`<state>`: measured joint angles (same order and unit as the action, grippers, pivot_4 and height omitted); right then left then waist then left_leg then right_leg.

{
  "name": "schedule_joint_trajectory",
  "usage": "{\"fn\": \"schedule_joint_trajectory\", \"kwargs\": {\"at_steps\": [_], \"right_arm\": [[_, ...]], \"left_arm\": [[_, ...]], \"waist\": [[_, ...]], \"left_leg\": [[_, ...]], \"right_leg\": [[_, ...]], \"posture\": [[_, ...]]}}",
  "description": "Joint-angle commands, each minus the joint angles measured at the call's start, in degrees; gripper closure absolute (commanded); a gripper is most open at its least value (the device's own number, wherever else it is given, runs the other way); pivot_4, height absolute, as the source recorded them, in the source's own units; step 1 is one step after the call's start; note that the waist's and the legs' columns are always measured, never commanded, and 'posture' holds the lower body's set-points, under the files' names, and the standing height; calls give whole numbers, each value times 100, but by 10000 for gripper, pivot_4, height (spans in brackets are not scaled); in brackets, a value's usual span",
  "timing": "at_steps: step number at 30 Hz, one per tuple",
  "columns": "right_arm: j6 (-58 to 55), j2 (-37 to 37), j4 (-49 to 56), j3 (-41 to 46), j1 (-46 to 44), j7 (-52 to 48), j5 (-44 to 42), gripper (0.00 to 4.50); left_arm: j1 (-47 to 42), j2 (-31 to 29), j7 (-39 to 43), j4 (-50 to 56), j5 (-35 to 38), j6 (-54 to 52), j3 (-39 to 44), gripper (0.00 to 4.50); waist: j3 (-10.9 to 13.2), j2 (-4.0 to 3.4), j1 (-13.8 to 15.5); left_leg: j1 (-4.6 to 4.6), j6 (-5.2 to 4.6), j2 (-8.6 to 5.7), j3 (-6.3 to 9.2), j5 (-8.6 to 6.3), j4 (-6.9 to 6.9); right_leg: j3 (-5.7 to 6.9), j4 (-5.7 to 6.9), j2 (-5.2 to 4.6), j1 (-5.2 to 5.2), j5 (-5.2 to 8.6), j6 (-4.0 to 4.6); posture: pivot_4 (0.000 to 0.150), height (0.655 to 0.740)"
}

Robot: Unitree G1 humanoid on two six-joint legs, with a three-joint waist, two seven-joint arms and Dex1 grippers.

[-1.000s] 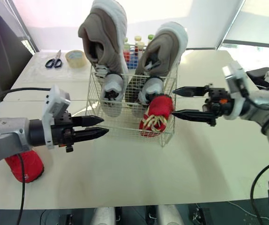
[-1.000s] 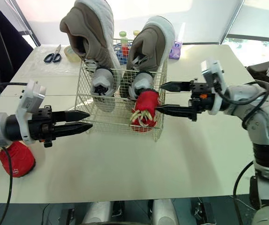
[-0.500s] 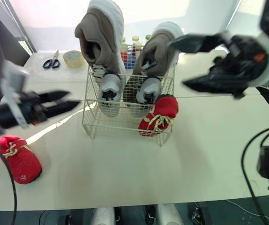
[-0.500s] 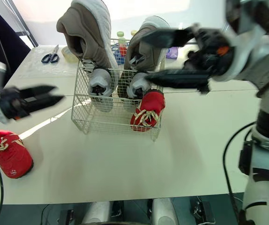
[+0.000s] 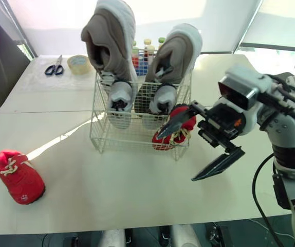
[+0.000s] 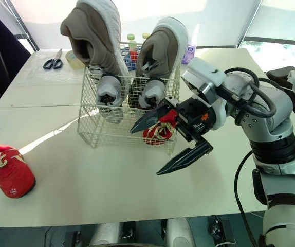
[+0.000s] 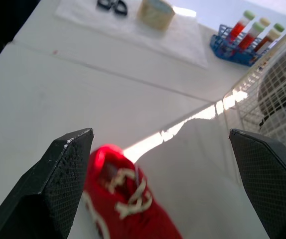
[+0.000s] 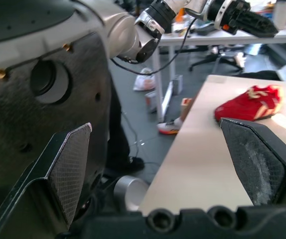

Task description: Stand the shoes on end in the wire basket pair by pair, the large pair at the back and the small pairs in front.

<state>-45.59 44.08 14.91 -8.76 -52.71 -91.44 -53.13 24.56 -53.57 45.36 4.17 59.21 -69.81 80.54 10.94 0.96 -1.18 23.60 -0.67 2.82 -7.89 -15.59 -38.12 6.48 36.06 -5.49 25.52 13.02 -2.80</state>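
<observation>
Five of the six shoes are in the wire basket (image 5: 132, 135): the large taupe pair (image 5: 111, 36) stands on end at its 12 o'clock side, the small grey pair (image 5: 121, 98) sits just in front of them, and one small red shoe (image 6: 160, 135) is propped in the corner at 4 o'clock. A second ago both hands flanked the basket, the right one beside that red shoe. Since then both arms have swung away, and the shoe has stayed where it was put (leaning a little, by my read, rather than truly upright).

My right hand (image 5: 175, 157) now hangs at about 5 o'clock from the basket, fingers spread wide and holding nothing, one finger crossing in front of the red shoe. My left hand (image 7: 159, 130) has pulled back toward 8 o'clock; its wrist view shows its fingers spread wide too, with the loose red shoe (image 5: 20, 176) lying on the tabletop (image 5: 137, 190) below and between them.

So I judge the fifth placement finished and the last fetch beginning. That loose shoe, well apart from the basket, is what remains. Its mate leaves room at the basket's 7 o'clock corner.
</observation>
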Motion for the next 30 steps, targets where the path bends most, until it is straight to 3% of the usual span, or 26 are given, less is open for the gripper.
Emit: {"fn": "schedule_joint_trajectory", "kwargs": {"at_steps": [1,5,22,25,30], "right_arm": [[93,193,142,-99,-139,-106,-217,0],[164,339,166,-269,-210,-106,-293,0],[156,391,-27,-164,-476,-88,315,0],[86,843,-50,-127,-644,-106,71,0],[257,1144,-124,-202,-796,-106,55,0]], "left_arm": [[397,331,362,90,-38,309,198,363],[707,999,489,-61,-291,819,-416,363],[-1442,664,-182,-2053,-1119,1685,-2546,363],[-1602,607,-172,-2237,-1265,1733,-2783,8311],[-1744,569,-229,-2293,-1300,1755,-2786,33584]], "waist": [[-4,6,46],[-11,0,38],[-42,27,11],[-41,26,23],[-41,26,6]], "left_leg": [[0,0,1,4,0,0],[-1,-10,-2,-8,-8,4],[37,-4,1,-18,-6,8],[53,-4,0,-20,-5,6],[55,-4,1,-20,-6,6]], "right_leg": [[3,-4,-5,2,-3,13],[6,-10,-35,12,-3,32],[21,12,-45,65,-10,41],[25,12,-49,81,-23,31],[29,8,-52,85,-20,38]], "posture": [[1500,7400],[1500,7400],[1500,7400],[1500,7400],[1500,7400]]}}
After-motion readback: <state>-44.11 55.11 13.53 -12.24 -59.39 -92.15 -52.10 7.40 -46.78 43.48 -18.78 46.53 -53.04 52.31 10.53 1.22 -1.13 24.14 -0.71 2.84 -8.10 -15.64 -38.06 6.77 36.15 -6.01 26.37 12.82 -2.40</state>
